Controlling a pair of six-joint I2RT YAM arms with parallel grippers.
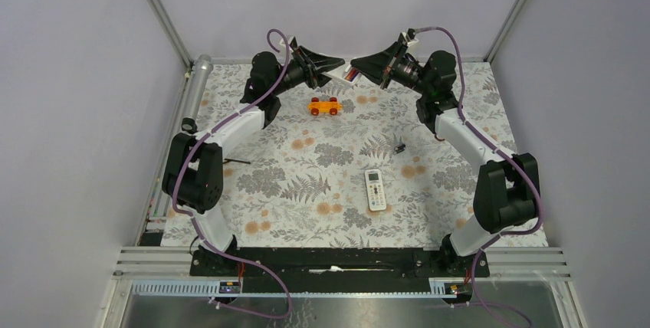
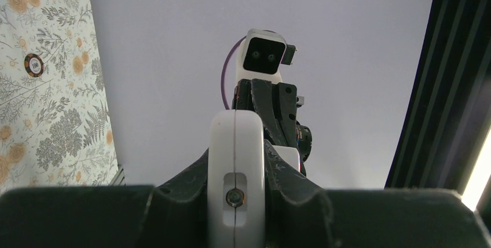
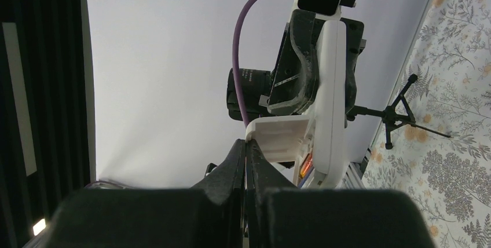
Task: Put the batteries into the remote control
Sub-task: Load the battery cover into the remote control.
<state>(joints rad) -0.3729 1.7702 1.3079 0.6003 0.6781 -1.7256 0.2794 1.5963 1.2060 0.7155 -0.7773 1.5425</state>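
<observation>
My left gripper [image 1: 331, 65] is raised at the back of the table and shut on the remote control [image 1: 343, 73]. In the left wrist view its white edge [image 2: 236, 167] stands clamped between the fingers. In the right wrist view the remote [image 3: 331, 91] stands upright with its white battery cover [image 3: 284, 135] swung open. The red and blue batteries [image 3: 307, 168] show in the compartment. My right gripper [image 3: 247, 143] is shut, its tips touching the cover's free edge; it also shows in the top view [image 1: 362, 62].
A white remote with a pale green screen [image 1: 375, 188] lies front centre. An orange toy car [image 1: 324, 106] sits below the grippers. A tiny black piece [image 1: 399, 146] lies at mid-right. A small black tripod [image 3: 399, 110] and a round chip [image 2: 34, 64] lie on the floral cloth.
</observation>
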